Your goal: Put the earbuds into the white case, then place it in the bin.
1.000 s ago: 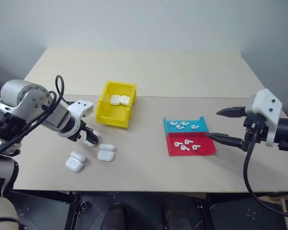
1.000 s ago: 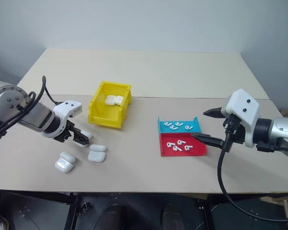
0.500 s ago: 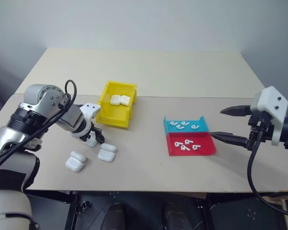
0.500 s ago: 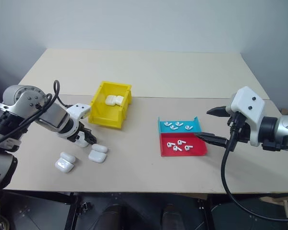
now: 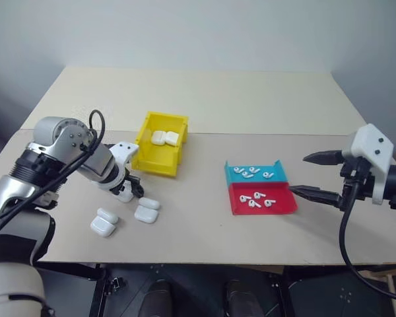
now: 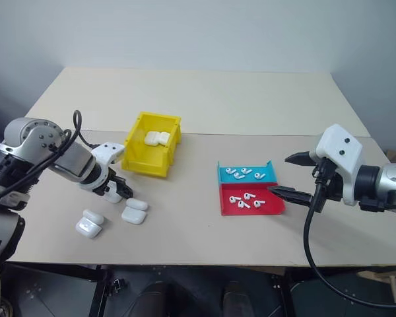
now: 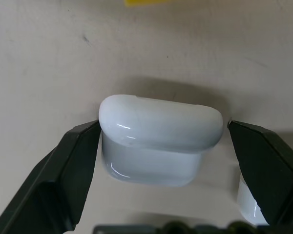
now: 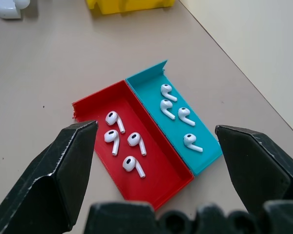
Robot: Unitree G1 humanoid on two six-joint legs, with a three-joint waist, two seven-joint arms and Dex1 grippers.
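My left gripper points down at the table in front of the yellow bin. Its open fingers stand on either side of one white case, which rests closed on the table. The left finger looks to be touching the case; the other is just clear of it. Several earbuds lie in the red tray, and several more earbuds lie in the blue tray. My right gripper hovers open and empty just right of both trays.
Two white cases lie inside the bin. Two more cases lie on the table near my left gripper: one to its right and one to its left. The table's front edge runs close below them.
The left arm's elbow has swung in towards the table, while its gripper has stayed over the same case. The right gripper has barely shifted.
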